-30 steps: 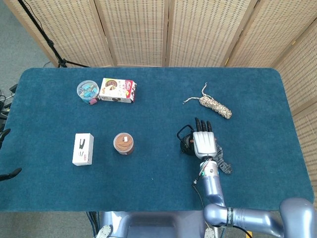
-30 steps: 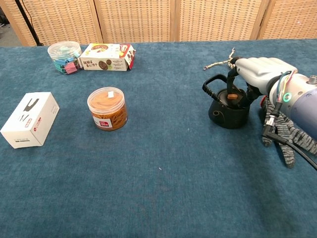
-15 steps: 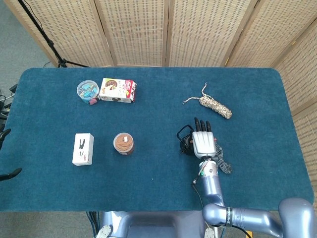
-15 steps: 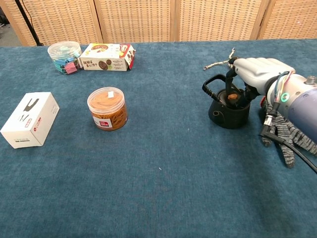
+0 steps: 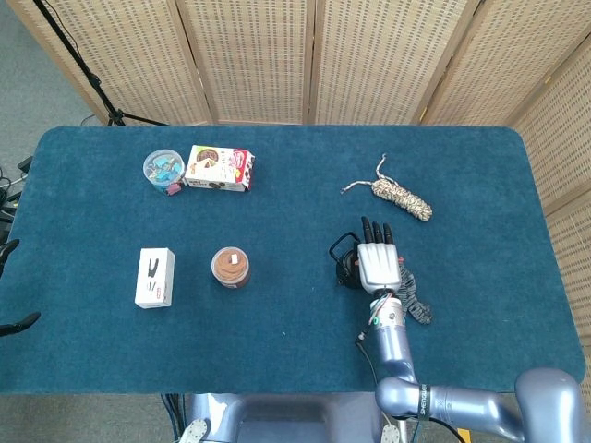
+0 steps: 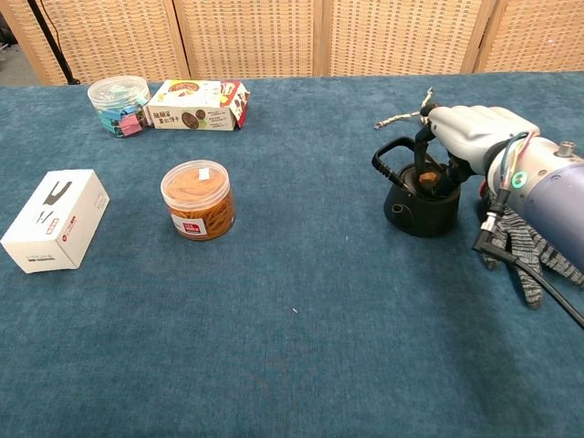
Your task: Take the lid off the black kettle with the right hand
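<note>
The black kettle [image 6: 418, 208] stands on the blue table at the right, its loop handle [image 6: 387, 153] pointing left. Its lid with a brown knob [image 6: 426, 177] sits on top. My right hand [image 6: 467, 132] hangs over the kettle from the right, and its dark fingers [image 6: 425, 153] reach down and close on the knob. In the head view the right hand [image 5: 379, 263] covers the right part of the kettle [image 5: 345, 265]. Only the head view shows my left hand, its fingertips at the left edge.
A striped cloth [image 6: 524, 248] lies right of the kettle under my forearm, with a rope bundle [image 5: 402, 199] behind it. To the left stand a jar of rubber bands [image 6: 197, 199], a white box [image 6: 53, 219], a cookie box [image 6: 196, 104] and a clip tub [image 6: 119, 93].
My right hand has shifted slightly left over the kettle and its fingers have drawn in on the knob. The lid has stayed on the kettle.
</note>
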Motion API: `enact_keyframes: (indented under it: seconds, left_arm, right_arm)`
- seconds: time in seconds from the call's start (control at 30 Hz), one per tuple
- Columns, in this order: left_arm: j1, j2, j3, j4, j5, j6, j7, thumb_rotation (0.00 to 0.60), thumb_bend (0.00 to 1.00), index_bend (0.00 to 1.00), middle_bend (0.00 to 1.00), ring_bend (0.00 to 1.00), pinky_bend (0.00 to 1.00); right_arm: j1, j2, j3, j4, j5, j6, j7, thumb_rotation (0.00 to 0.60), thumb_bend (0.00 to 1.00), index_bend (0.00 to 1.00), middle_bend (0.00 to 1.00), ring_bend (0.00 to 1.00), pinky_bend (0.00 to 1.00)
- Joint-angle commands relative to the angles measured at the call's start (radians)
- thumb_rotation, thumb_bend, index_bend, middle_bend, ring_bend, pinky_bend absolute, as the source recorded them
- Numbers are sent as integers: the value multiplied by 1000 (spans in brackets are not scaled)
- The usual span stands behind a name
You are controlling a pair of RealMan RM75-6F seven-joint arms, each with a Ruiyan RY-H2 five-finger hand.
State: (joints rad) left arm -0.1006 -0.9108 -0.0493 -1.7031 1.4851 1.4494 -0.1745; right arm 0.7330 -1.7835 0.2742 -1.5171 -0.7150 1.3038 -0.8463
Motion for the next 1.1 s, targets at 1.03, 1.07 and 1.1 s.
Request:
enact_keyframes:
  seconds: [1.03,1.07,1.1]
  left_arm:
    - [-1,-1,6,-2,9,-2,7,600,34,0,0,0,0]
    - [-1,-1,6,-2,8,-1,7,600,34,0,0,0,0]
    - [0,-1,5,-2,7,0,7,600,35,0,0,0,0]
  right_arm:
    - [-12,90,46,-110,-40,78,-32,600,404,641,48,0,0]
    - [-13,94,47,-98,-32,72,-29,600,404,641,49,0,0]
    - [-14,98,49,-85,-24,64,-25,600,404,641,49,0,0]
